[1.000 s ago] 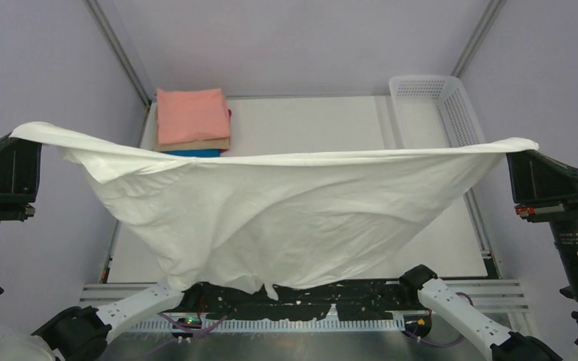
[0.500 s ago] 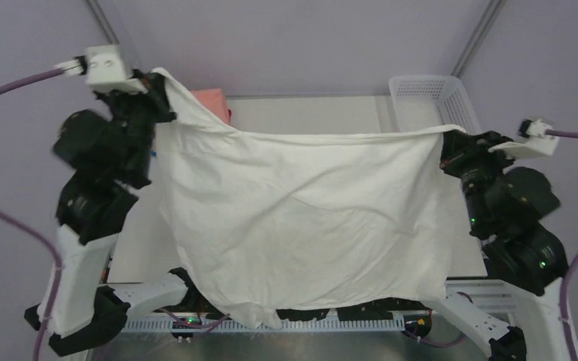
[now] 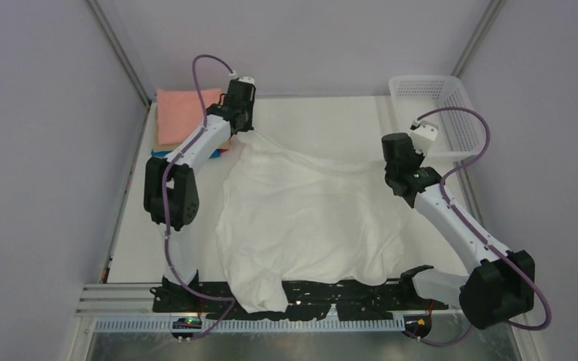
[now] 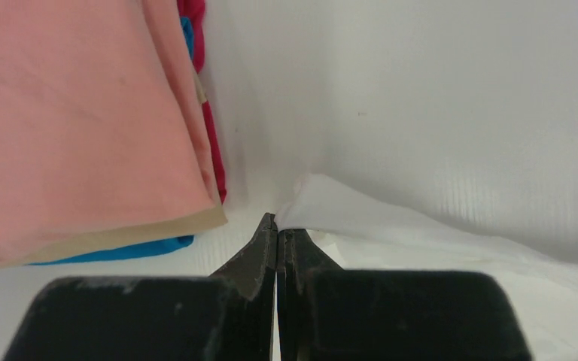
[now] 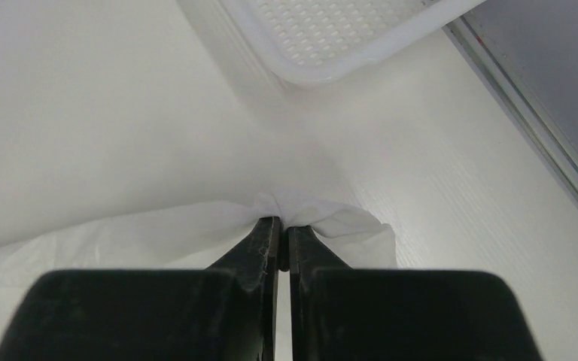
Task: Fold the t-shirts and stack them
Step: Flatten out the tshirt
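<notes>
White t-shirt (image 3: 308, 218) held spread over table (image 3: 316, 120), rumpled, unfolded, near hem over front edge. Left gripper (image 4: 277, 226) pinched tight on far-left corner, just beside folded stack (image 3: 184, 113): salmon-pink on top, tan, blue, magenta beneath. Right gripper (image 5: 280, 226) pinched tight on far-right corner, near basket (image 3: 421, 78). Judged: four stacked; this one left to fold and stack.

One camera hangs high behind the arm bases, looking down over the whole bench (image 3: 308, 120). The left wrist camera sits low and close behind its own jaws, facing the folded stack (image 4: 68, 113) and one corner of the white shirt (image 4: 346, 210). The right wrist camera, just as close, faces the basket (image 5: 331, 30) and another shirt corner. The overhead view takes in both spots.
</notes>
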Motion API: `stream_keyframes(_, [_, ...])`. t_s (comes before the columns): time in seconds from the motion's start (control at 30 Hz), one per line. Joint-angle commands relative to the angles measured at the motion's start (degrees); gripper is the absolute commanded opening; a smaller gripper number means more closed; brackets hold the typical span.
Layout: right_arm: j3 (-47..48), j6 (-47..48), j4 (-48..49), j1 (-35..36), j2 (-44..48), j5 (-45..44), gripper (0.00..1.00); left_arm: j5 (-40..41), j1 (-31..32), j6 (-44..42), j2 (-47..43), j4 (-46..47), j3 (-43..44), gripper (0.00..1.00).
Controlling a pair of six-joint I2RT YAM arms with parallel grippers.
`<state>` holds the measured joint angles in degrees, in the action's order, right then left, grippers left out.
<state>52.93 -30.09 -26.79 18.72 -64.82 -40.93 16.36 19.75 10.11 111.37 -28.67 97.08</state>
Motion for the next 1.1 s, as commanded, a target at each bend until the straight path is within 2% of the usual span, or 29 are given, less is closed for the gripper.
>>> stream_keyframes(0.0, [1.51, -2.10, 9.98, -2.72, -6.42, 2.07, 0.06, -1.51, -0.50, -0.34, 3.39, -0.29, 11.47, 0.00])
stream_keyframes(0.17, [5.29, -0.75, 11.96, -5.23, -13.59, 3.36, 0.06, -1.24, -2.15, -0.59, 7.98, -0.82, 16.37, 0.00])
stream_keyframes(0.43, [13.15, 2.42, 13.70, -6.65, -22.02, 1.15, 0.06, 0.95, -5.18, 0.91, 10.51, -2.66, 20.38, 0.00])
stream_keyframes(0.63, [17.66, 4.85, 15.61, -6.97, -27.55, 3.38, 0.06, -1.53, -6.64, 0.93, 13.47, -1.96, 22.93, 0.00])
stream_keyframes(0.93, [28.29, 6.38, 13.26, -7.29, -37.90, 0.37, 0.13, -1.02, -6.83, 1.40, 20.74, -5.03, 32.38, 0.00])
stream_keyframes(0.97, [29.67, 6.45, 13.12, -7.29, -38.49, -0.57, 0.15, -1.06, -6.79, 1.55, 21.12, -4.69, 32.68, 0.03])
stream_keyframes(1.0, [30.94, 6.49, 13.00, -7.29, -39.54, -1.13, 0.21, -1.07, -6.85, 1.73, 21.71, -4.48, 33.17, 0.11])
stream_keyframes(1.03, [31.63, 7.07, 13.08, -7.32, -40.01, -2.28, 0.34, -1.14, -6.88, 1.83, 22.10, -4.66, 34.10, 0.22])
stream_keyframes(1.07, [33.16, 7.50, 13.01, -7.35, -40.71, -2.65, 0.40, -1.34, -6.80, 1.92, 22.55, -5.17, 35.43, 0.39])
